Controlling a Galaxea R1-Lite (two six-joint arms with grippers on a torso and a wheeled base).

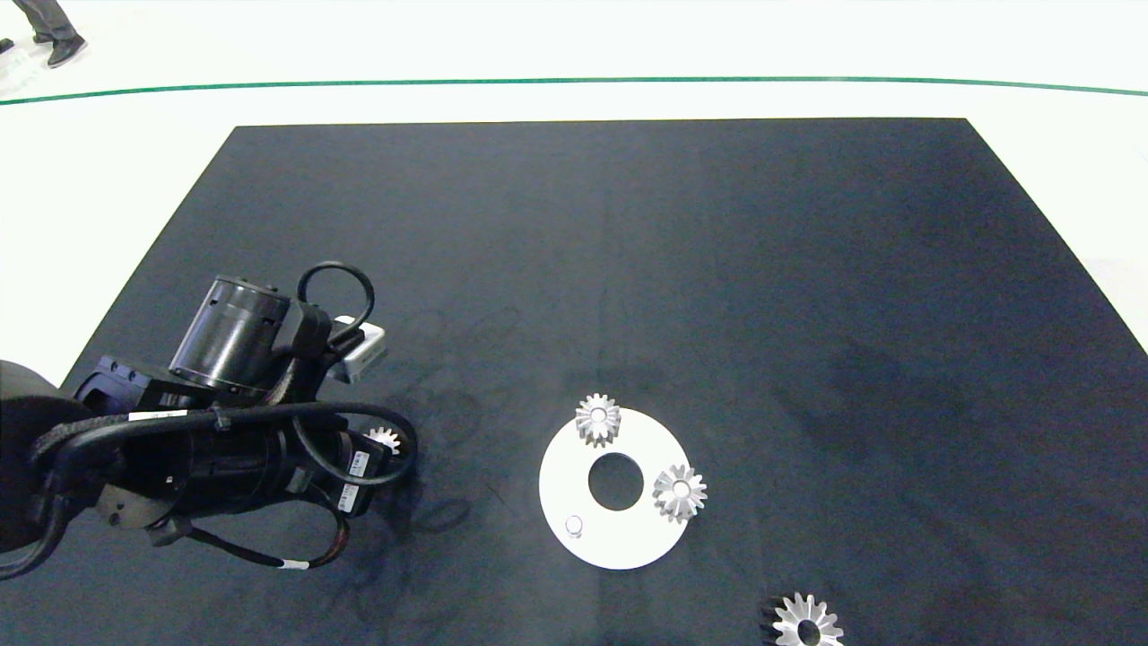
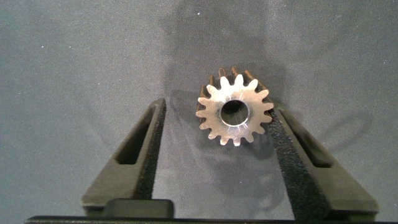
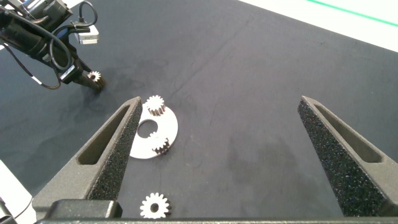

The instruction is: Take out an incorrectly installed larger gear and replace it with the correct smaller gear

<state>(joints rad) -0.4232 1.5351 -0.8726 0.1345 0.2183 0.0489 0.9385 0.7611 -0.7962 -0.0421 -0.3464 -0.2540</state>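
Left gripper (image 2: 219,140) spread wide around small gear (image 2: 235,107) on dark mat (image 1: 628,269), touching one finger, right gripper (image 3: 227,158) spread above mat, big gear (image 1: 806,622) near edge

My left arm (image 1: 206,431) is black, with a dark cylindrical motor housing (image 1: 229,334), looping black cables (image 1: 336,269), white labels and 2 grey foam-padded fingers (image 2: 134,158).

A dark mat (image 1: 628,251) is covering the work surface, with a pale floor (image 1: 574,40) showing beyond it under bright, even light; a thin green line (image 1: 574,80) is curving across that floor, and a person's shoe (image 1: 65,49) is standing at the far-left corner
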